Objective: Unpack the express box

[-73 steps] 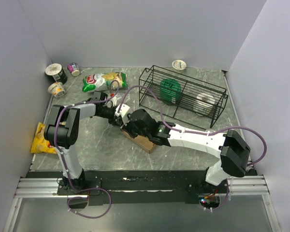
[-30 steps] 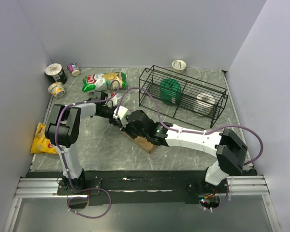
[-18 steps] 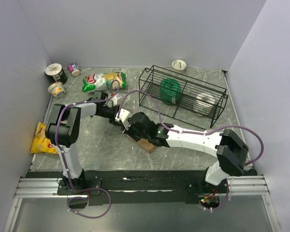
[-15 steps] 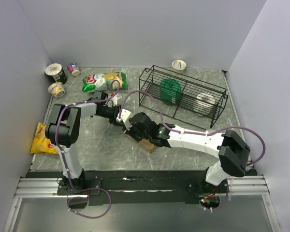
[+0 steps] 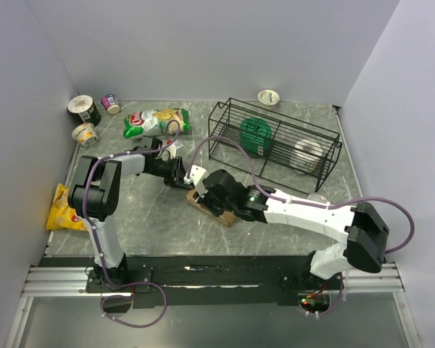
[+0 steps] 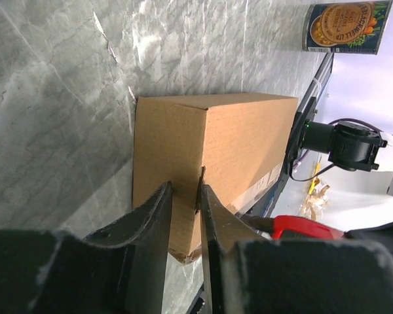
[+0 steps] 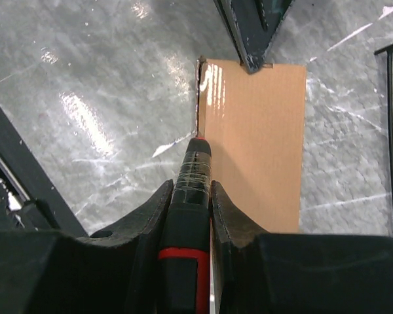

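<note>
The express box (image 5: 219, 214), a flat brown carton, lies on the table between the two arms. It also shows in the left wrist view (image 6: 236, 137) and the right wrist view (image 7: 262, 124). My left gripper (image 5: 189, 183) is shut on the box's far end, its jaws pinching a cardboard edge (image 6: 185, 191). My right gripper (image 5: 207, 197) sits over the box, shut (image 7: 191, 188) on a black and red cutter (image 7: 191, 176). The cutter's tip touches the box's top along its long left edge.
A black wire basket (image 5: 326, 138) holding a green item and a white roll stands at the back right. A green chip bag (image 5: 156, 121), a yellow bag (image 5: 61, 206), several cups (image 5: 83, 109) and a can (image 6: 344, 26) lie around.
My right arm has drawn back to the right, sliding the cutter along the box's edge toward its near end. The left gripper has kept its grip on the far end.
</note>
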